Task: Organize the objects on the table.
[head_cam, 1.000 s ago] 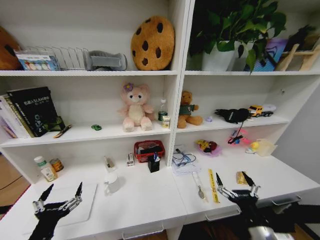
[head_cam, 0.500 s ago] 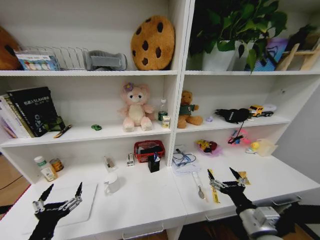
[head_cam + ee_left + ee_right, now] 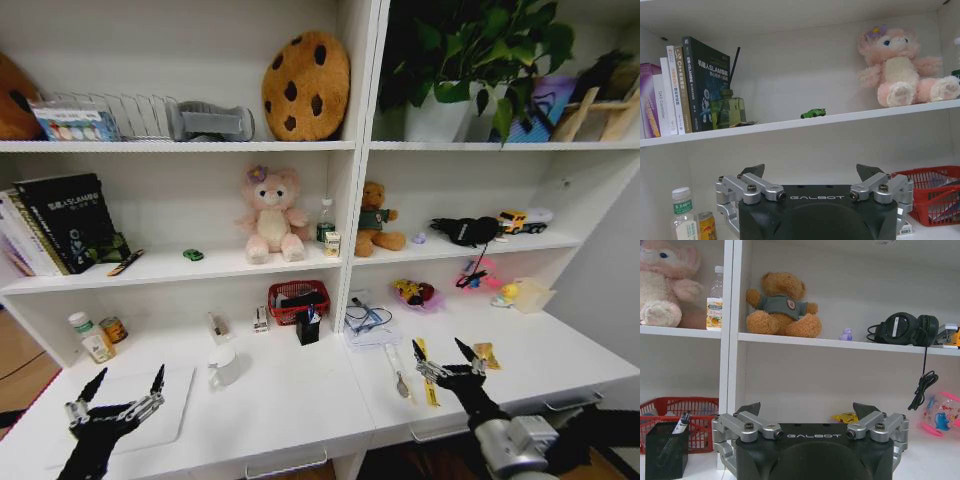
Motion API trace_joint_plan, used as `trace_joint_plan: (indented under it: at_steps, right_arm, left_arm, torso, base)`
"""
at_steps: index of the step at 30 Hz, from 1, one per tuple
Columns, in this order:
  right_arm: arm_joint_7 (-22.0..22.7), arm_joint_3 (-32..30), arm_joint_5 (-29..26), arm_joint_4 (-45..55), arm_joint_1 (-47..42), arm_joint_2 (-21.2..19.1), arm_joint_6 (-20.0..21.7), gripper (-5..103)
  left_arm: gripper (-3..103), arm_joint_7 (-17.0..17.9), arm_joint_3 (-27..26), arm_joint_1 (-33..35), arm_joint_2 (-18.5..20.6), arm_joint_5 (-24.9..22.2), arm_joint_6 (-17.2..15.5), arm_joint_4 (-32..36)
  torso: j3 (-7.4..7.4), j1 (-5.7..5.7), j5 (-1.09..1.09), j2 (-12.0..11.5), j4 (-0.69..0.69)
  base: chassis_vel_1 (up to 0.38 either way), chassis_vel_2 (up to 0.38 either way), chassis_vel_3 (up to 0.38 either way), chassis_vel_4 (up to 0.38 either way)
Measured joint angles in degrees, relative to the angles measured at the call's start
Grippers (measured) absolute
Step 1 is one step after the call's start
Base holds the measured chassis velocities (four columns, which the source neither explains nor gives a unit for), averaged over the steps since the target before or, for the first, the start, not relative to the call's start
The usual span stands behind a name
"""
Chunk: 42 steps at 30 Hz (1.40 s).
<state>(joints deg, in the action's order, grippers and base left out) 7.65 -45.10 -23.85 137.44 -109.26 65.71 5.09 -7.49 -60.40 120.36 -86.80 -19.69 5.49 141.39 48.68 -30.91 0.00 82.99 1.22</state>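
Right gripper (image 3: 445, 362), fingers spread, hovers over yellow ruler (image 3: 426, 373) at 5 o'clock on bench (image 3: 290, 400): should square fingers across it; left gripper (image 3: 115, 397) parked, fingers spread, 7 o'clock.

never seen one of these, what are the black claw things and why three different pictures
The claws are a two-armed robot's grippers. The wide picture comes from its head camera: the left gripper hovers over a closed laptop on the table, and the right gripper hovers above a yellow ruler and spoon. The other two pictures come from wrist cameras, looking past each gripper at the shelves. Both have their fingers open and hold nothing.
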Motion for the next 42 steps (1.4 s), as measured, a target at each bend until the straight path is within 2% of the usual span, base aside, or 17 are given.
trace_joint_plan:
  at_steps: [29, 38, 42]
  right_arm:
    - [-0.06, -0.07, 0.29, 0.00, -0.10, 0.07, 0.02, 100]
    - [-0.05, -0.07, 0.30, -0.02, -0.11, 0.07, -0.03, 100]
    - [-0.05, -0.07, 0.30, -0.02, -0.13, 0.07, -0.05, 100]
  left_arm:
    - [100, 0.00, 0.00, 0.00, 0.00, 0.00, 0.00, 0.00]
    - [100, 0.00, 0.00, 0.00, 0.00, 0.00, 0.00, 0.00]
    - [100, 0.00, 0.00, 0.00, 0.00, 0.00, 0.00, 0.00]
  torso:
    - [0.01, 0.00, 0.00, 0.00, 0.00]
    - [0.00, 0.00, -0.02, 0.00, -0.03]
    - [-0.02, 0.04, -0.02, 0.01, 0.01]
  base:
    - [0.008, -0.005, -0.006, 0.007]
    - [0.135, -0.133, -0.156, 0.150]
    - [0.179, -0.200, -0.204, 0.189]
